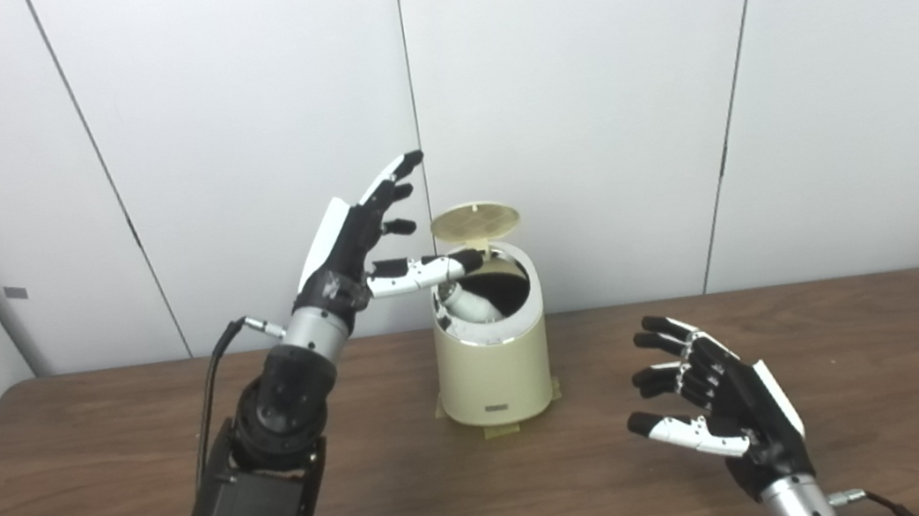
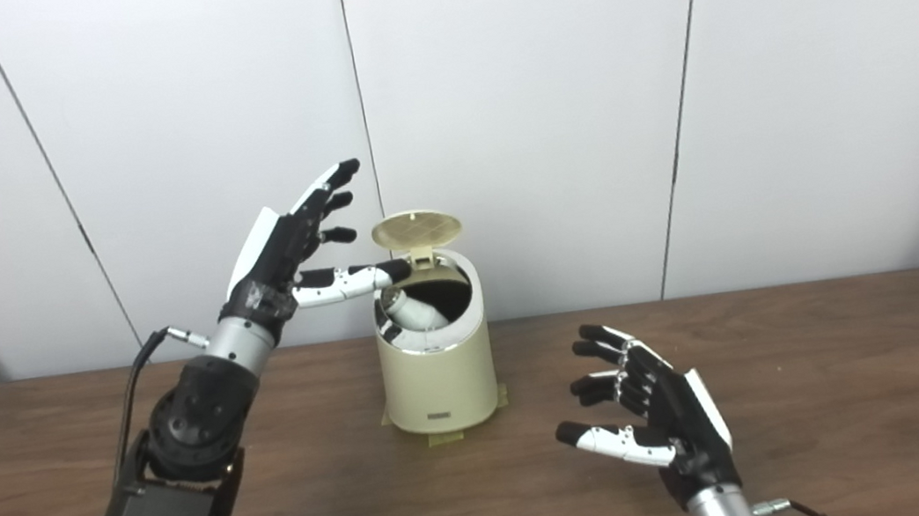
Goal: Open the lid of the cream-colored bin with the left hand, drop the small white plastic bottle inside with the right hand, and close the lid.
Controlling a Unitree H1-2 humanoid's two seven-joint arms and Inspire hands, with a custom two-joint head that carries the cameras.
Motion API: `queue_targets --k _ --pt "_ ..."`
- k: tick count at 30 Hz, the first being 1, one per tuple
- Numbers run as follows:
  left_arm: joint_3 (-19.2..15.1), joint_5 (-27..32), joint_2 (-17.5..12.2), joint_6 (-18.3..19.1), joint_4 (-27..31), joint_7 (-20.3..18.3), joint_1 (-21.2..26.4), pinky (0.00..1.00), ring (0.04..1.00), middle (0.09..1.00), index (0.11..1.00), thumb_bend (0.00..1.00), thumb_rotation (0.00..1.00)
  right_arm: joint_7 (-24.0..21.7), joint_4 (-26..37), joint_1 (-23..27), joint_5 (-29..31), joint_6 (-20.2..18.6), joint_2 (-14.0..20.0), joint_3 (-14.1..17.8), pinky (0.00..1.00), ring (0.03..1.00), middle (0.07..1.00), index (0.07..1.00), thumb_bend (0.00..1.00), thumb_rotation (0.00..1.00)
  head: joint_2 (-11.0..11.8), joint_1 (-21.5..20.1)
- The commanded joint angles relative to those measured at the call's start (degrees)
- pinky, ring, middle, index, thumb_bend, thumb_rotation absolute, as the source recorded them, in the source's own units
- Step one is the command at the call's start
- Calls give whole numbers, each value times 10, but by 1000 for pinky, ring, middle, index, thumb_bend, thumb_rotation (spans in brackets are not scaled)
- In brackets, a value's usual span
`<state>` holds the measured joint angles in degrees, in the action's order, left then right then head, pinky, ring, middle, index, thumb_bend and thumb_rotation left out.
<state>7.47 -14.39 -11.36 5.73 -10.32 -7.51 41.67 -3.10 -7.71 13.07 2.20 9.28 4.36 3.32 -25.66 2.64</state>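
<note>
The cream-colored bin (image 1: 494, 373) stands at the back middle of the wooden table. Its round lid (image 1: 474, 222) is raised upright at the back. The small white plastic bottle (image 1: 470, 303) lies tilted inside the bin's opening. My left hand (image 1: 364, 239) is open, raised to the left of the bin, with its thumb reaching over the bin's rim near the lid. My right hand (image 1: 714, 402) is open and empty, low over the table to the right front of the bin, fingers spread.
The brown wooden table (image 1: 884, 380) runs across the view, with white wall panels behind it. Tape tabs (image 1: 502, 431) sit under the bin's base. A cable (image 1: 212, 370) hangs from my left wrist.
</note>
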Motion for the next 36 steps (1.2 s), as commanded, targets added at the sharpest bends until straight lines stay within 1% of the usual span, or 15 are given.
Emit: queue_targets --k 1,2,3,4,6,7,9,10,15,19,22,27,31,33,36 --pt "14 -33 -18 -8 1 0 51 831 985 1000 964 977 333 4 20 16 1 14 3 2 517 584 763 771 864 193 -1 1" --pt "25 -48 -25 -11 -2 -4 57 849 990 992 950 972 346 3 20 16 3 15 3 2 501 584 764 771 866 197 -1 1" --pt "36 -63 -32 -14 -5 -9 63 886 989 968 924 953 354 2 19 16 5 15 3 3 495 584 765 772 865 197 -1 1" --pt "45 -73 -38 -16 -9 -13 68 895 972 936 886 945 355 2 19 17 6 15 3 3 499 583 766 771 866 197 -1 0" --pt "61 -95 -48 -16 -15 -21 76 882 954 901 848 944 348 2 21 17 8 12 1 3 488 583 767 771 867 199 0 0" --pt "68 -105 -53 -14 -16 -25 79 842 927 875 820 954 350 2 21 17 7 12 1 3 478 583 768 774 866 203 0 0" --pt "78 -119 -59 -14 -17 -30 80 893 940 844 793 970 352 2 21 17 8 13 1 3 469 581 768 776 866 211 -1 0" --pt "85 -131 -63 -14 -15 -33 80 948 970 834 778 977 348 2 20 17 9 13 0 3 464 579 768 777 867 215 -1 -1" --pt "113 -186 -83 -23 -6 -41 77 998 1000 826 756 1000 394 6 23 18 7 11 -2 2 452 574 767 776 874 229 -1 -2" --pt "123 -204 -93 -41 5 -45 71 1000 1000 789 745 1000 364 10 26 18 1 7 -4 0 447 569 765 772 864 228 -3 -2" --pt "125 -214 -97 -47 14 -48 66 1000 1000 770 746 997 373 13 25 19 0 7 -4 -2 446 563 761 773 864 229 -4 -3" --pt "119 -218 -97 -45 34 -65 57 1000 1000 775 751 996 374 14 23 21 -5 9 -4 -5 443 563 752 769 855 233 -6 -5" --pt "113 -212 -97 -53 46 -72 46 1000 1000 785 756 987 377 12 28 21 -5 5 -6 -8 444 559 746 766 848 230 -9 -8" --pt "113 -215 -98 -50 55 -82 42 1000 1000 792 762 981 389 11 31 21 -4 2 -7 -9 451 562 746 766 849 233 -10 -9" --pt "113 -224 -97 -51 65 -87 36 1000 1000 792 764 976 376 10 33 22 -2 0 -7 -10 451 567 748 770 844 229 -12 -12"
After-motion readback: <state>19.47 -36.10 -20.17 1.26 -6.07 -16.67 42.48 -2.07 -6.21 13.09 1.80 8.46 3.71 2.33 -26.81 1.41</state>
